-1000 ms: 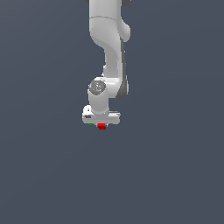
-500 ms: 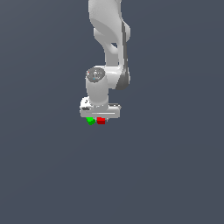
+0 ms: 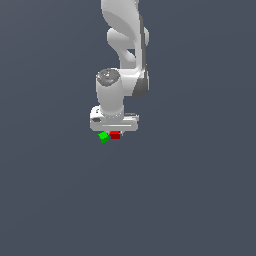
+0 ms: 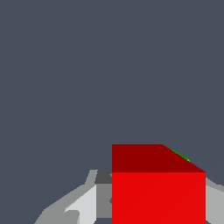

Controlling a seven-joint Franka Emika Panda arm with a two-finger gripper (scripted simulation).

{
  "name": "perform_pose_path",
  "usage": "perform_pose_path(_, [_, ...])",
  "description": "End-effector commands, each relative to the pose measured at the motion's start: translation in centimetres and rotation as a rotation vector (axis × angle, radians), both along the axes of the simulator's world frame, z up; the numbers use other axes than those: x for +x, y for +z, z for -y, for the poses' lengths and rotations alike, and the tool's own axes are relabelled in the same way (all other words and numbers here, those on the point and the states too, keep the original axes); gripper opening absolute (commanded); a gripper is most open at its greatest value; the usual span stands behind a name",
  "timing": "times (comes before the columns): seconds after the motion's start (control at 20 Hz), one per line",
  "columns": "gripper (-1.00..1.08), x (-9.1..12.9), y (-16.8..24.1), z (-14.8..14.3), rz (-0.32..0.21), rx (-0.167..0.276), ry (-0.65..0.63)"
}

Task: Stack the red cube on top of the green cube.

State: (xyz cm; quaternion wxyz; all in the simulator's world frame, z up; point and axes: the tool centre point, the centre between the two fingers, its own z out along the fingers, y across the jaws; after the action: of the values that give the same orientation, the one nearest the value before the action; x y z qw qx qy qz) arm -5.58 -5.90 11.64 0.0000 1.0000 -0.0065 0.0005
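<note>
Red cube (image 4: pixel 158 197) clamped between gripper (image 3: pixel 114 131) fingers, riding just beside green cube (image 3: pixel 103 137) (barely a sliver in wrist view) — carry step; next: centre above green, lower, release

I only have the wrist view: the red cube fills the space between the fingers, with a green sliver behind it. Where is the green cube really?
Observer: In the exterior view the green cube sits beside the red cube, on the exterior view's left, not under it.
Operator: Same height?
Observer: Roughly level. Red is not on top of green.
Operator: Are they squared up?
Observer: No. Green looks turned at an angle, just below the gripper.
</note>
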Motion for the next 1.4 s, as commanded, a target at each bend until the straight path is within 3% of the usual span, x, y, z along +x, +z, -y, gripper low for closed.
perform_pose_path(0.0, [-1.0, -0.1, -0.1, 0.1, 0.0, 0.0, 0.0])
perform_pose_path(0.7, [-1.0, -3.8, -4.5, 6.3, -0.001, -0.001, 0.0])
perform_pose_path(1.0, [-1.0, -4.3, -5.2, 7.3, -0.001, -0.001, 0.0])
perform_pose_path(1.05, [1.0, -4.3, -5.2, 7.3, -0.001, -0.001, 0.0])
perform_pose_path(1.35, [1.0, -4.3, -5.2, 7.3, -0.001, -0.001, 0.0])
